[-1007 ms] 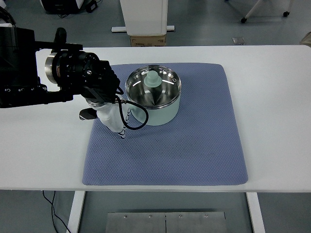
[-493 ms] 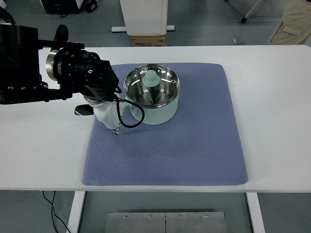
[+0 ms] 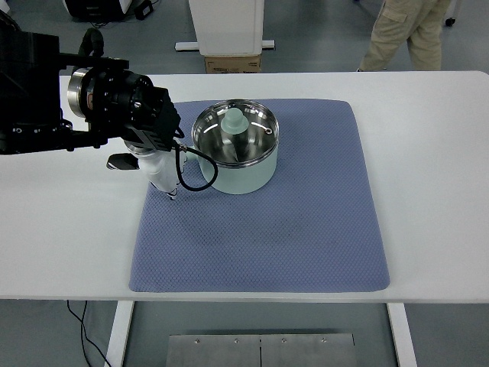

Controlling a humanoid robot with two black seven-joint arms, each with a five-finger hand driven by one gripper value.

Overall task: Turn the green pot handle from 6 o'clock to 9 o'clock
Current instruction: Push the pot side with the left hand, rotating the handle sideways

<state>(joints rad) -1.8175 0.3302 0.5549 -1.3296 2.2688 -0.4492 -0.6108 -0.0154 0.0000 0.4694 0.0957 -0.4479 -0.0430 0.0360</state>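
The pale green pot (image 3: 243, 174), steel inside with a green knob (image 3: 233, 120) on its glass lid, stands on the upper left part of the blue mat (image 3: 290, 229). My left hand (image 3: 163, 176) comes in from the left on a black arm and sits against the pot's left side, at about 8 o'clock. Its white fingers (image 3: 160, 170) point down toward the mat and are closed over the pot's handle, which is hidden beneath them. A black cable (image 3: 195, 183) loops from the hand in front of the pot wall.
The mat lies on a white table (image 3: 435, 168). Behind the far edge are a cardboard box (image 3: 233, 63) and a white cabinet (image 3: 227, 23). A person's legs (image 3: 401, 34) stand at the far right behind the table.
My left hand has swung up and to the left around the pot, from its lower left to its left side. The pot shifted slightly left with it. A person walked in at the top right.
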